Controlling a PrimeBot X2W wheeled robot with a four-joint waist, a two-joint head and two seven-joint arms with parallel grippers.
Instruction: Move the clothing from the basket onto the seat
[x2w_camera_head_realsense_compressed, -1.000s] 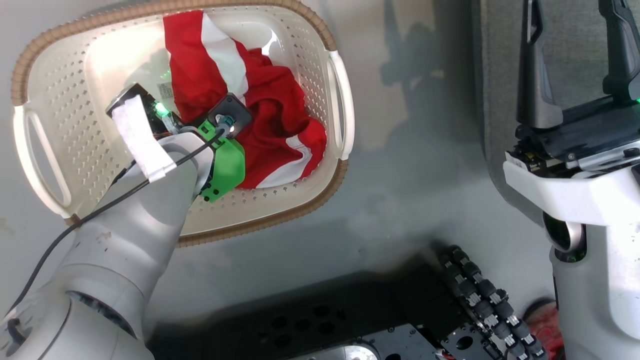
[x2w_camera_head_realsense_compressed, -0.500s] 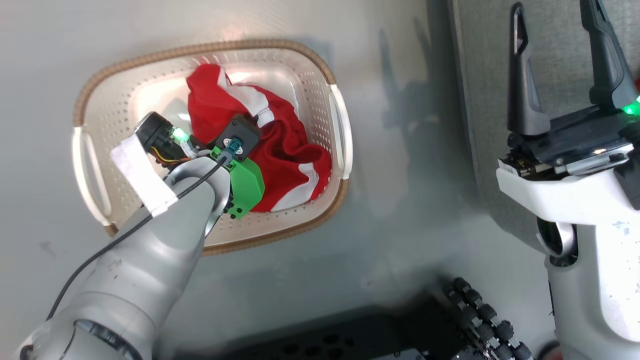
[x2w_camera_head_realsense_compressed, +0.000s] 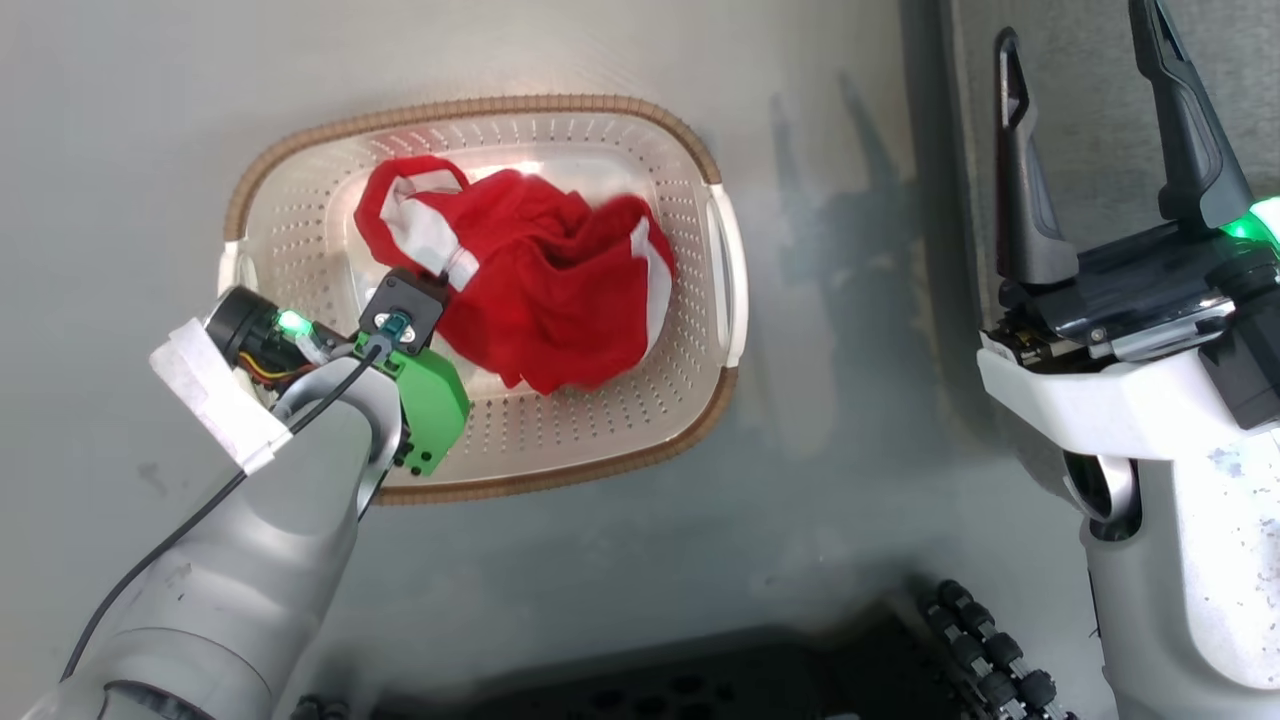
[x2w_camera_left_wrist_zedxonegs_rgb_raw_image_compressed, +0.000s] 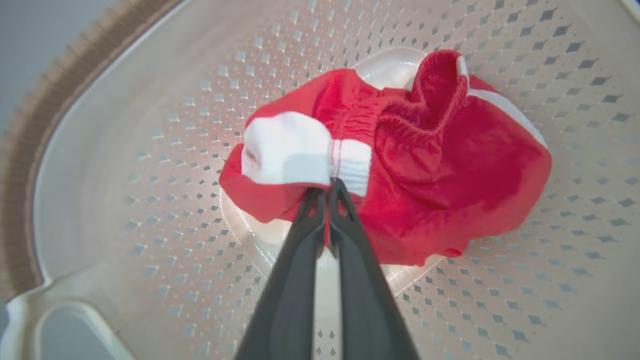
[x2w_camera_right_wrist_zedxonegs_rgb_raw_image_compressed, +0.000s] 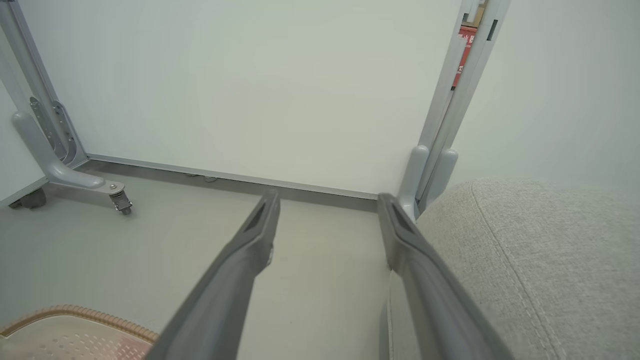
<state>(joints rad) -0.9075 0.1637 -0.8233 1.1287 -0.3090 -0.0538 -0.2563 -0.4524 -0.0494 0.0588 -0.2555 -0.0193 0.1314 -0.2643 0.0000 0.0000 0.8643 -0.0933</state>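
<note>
Over grey floor (x2w_camera_head_realsense_compressed: 600, 600), logged basket (x2w_camera_head_realsense_compressed: 480, 105) with clothing (x2w_camera_head_realsense_compressed: 540, 290) bunched inside it. Found left gripper (x2w_camera_left_wrist_zedxonegs_rgb_raw_image_compressed: 327, 187) shut but empty just above white trim, presumably for lifting out. Found right gripper (x2w_camera_right_wrist_zedxonegs_rgb_raw_image_compressed: 327, 197) spread wide, empty, waiting beside seat (x2w_camera_right_wrist_zedxonegs_rgb_raw_image_compressed: 525, 260).

Floor (x2w_camera_head_realsense_compressed: 620, 600) is plain grey and kinda glossy. The basket (x2w_camera_head_realsense_compressed: 560, 472) sits straight on it, well left of the fingers (x2w_camera_head_realsense_compressed: 1020, 200) of the right gripper (x2w_camera_head_realsense_compressed: 1075, 20), with bare floor in between. The seat (x2w_camera_right_wrist_zedxonegs_rgb_raw_image_compressed: 540, 260) comes up right by the right-hand finger. Past the fingertips, 2 grey panel legs (x2w_camera_right_wrist_zedxonegs_rgb_raw_image_compressed: 55, 172) stand on it, 1 on a caster (x2w_camera_right_wrist_zedxonegs_rgb_raw_image_compressed: 121, 202).
</note>
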